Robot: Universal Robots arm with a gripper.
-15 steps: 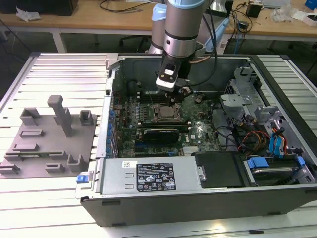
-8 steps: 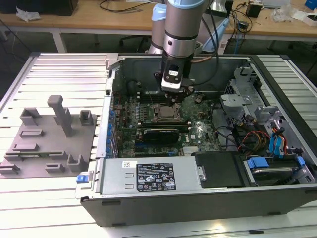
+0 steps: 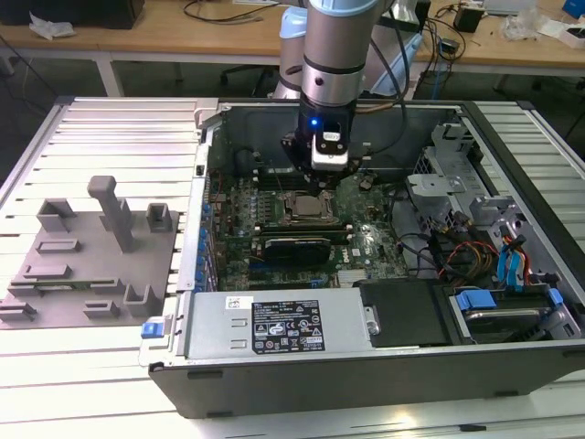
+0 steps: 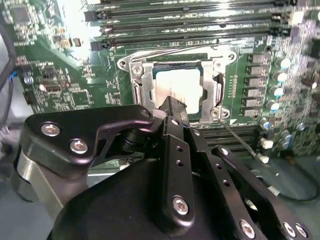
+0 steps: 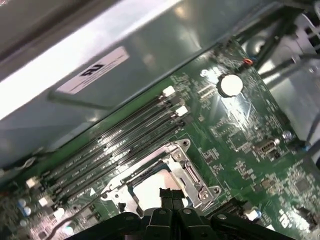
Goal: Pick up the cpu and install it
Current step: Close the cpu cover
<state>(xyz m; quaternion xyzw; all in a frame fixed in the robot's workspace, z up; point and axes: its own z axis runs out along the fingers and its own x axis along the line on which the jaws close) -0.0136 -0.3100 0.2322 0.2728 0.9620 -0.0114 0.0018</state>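
- Pale silver-white metal forms the flat top of the cpu (image 4: 180,87), a small square chip that catches the light in both wrist views (image 5: 150,189).
- The cpu lies flat inside the silver metal-framed socket (image 4: 137,75) on the green motherboard (image 4: 65,95), directly under the tip of the claw (image 4: 172,106).
- In the second wrist view the claw's tip hangs over the cpu's nearer edge. Whether it touches the metal cannot be told.
- Its two fingers (image 5: 165,195) are drawn together with no gap showing, and nothing is clamped between them.
- In the first wrist view the claw (image 5: 171,194) points down at the bright chip, with the socket's frame spreading out to either side of it.
- In the exterior view the arm (image 3: 334,46) stands nearly vertical and reaches straight down into the open computer case (image 3: 384,366). There the claw (image 3: 318,183) sits just above the socket.
- Rows of long dark memory slots (image 5: 115,145) run past the socket on the side away from the claw.
- A long black card (image 3: 294,247) lies just beside the socket, between the claw and the grey power supply (image 3: 274,325).
- The grey moulded tray (image 3: 82,256) sits well apart from the claw, outside the case at the exterior view's left, on a slatted metal table (image 3: 119,128).
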